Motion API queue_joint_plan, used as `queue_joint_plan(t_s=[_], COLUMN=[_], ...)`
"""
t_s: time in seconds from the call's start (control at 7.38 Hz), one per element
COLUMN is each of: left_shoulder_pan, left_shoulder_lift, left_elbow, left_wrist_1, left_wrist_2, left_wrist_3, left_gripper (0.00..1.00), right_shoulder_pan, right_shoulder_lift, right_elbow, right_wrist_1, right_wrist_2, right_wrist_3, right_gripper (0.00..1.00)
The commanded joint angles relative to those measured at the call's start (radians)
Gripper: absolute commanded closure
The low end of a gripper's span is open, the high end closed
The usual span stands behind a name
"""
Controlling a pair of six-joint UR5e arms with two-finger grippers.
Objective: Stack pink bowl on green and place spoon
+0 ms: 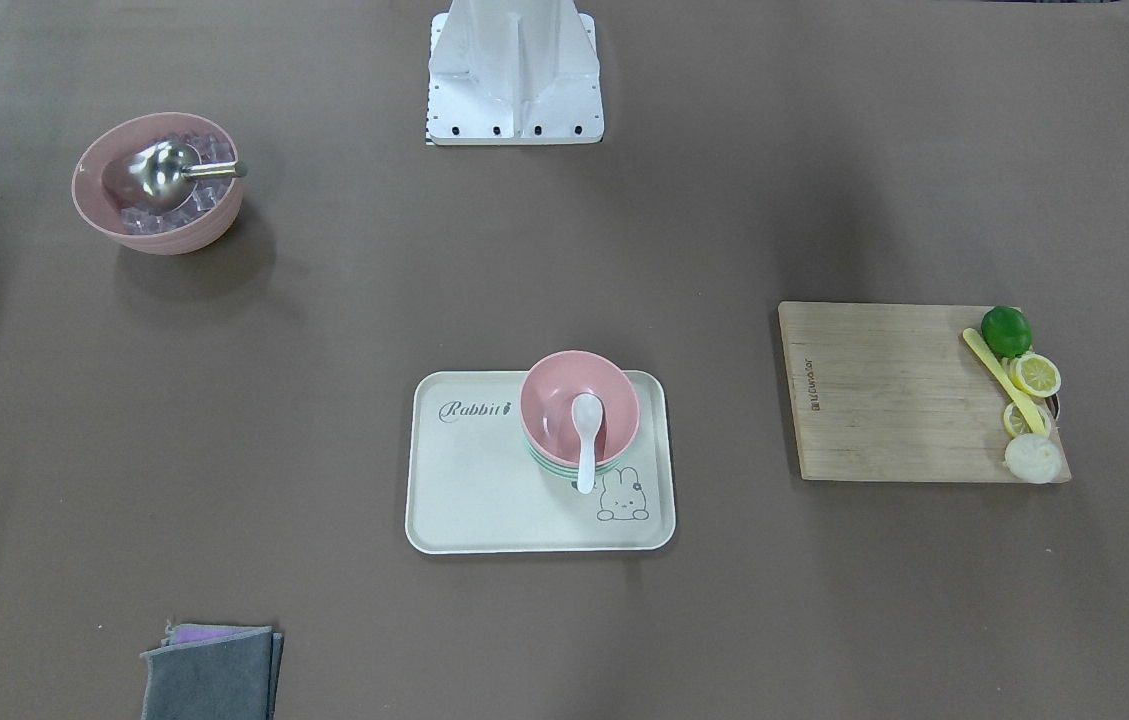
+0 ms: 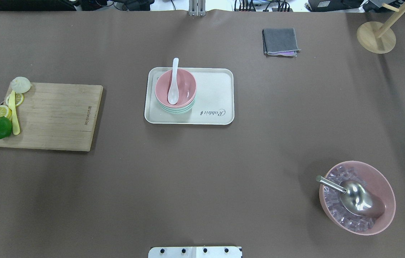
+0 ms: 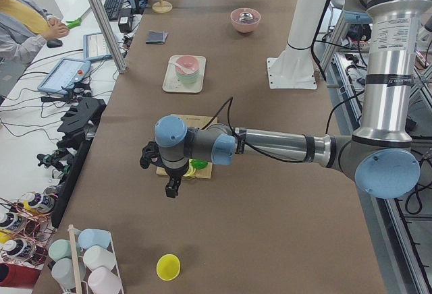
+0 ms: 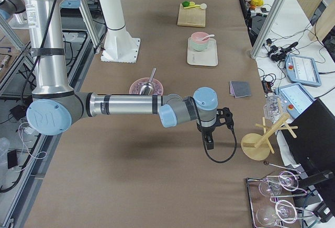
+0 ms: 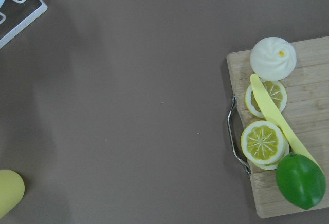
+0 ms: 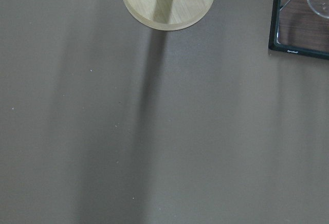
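Left gripper (image 3: 171,190) and right gripper (image 4: 209,143) hung far out to either side, both empty, whether open or closed impossible to tell, while the pink bowl (image 2: 185,83) sat in the green bowl (image 2: 175,110), spoon (image 2: 173,86) inside.

Robotics lab: brown-covered bench (image 2: 202,179), aluminium frame post (image 3: 102,19), teach pendant (image 3: 65,75), loose cabling (image 4: 278,50), operator (image 3: 23,17) beside a keyboard (image 3: 116,1).

Two pink bowls are counted: the stacked pink bowl (image 2: 184,84) at centre and the ice-filled pink bowl (image 2: 381,175) near right. Whether the green bowl (image 2: 175,109) beneath is single cannot be told. One each is seen of white spoon (image 2: 172,91), metal scoop (image 2: 358,200), tray (image 2: 216,89), cutting board (image 2: 55,114), lime (image 2: 2,127), yellow knife (image 2: 15,114) and bun (image 2: 20,84). At least two lemon slices (image 2: 0,112) are counted.
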Motion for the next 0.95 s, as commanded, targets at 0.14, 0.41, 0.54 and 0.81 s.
queue_joint_plan(t_s=[0.14,0.41,0.54,0.81], left_shoulder_pan=[-0.001,0.004,0.004,0.004], left_shoulder_lift=[0.020,0.006,0.015,0.018], left_elbow=[0.041,0.046,0.052,0.065], left_wrist_1=[-0.133,-0.130,-0.128,-0.131], left_wrist_2=[0.005,-0.001,-0.004,-0.004], left_wrist_3=[0.001,0.000,0.003,0.009], left_gripper=[0.02,0.02,0.02,0.02], right_shoulder_pan=[-0.008,-0.008,-0.008,-0.008], right_shoulder_lift=[-0.008,-0.012,-0.012,-0.014], right_elbow=[-0.003,-0.001,-0.001,-0.001], right_wrist_1=[0.006,0.006,0.006,0.006], right_wrist_2=[-0.002,0.003,0.005,0.009], right_wrist_3=[0.009,0.007,0.009,0.003], right_gripper=[0.00,0.00,0.00,0.00])
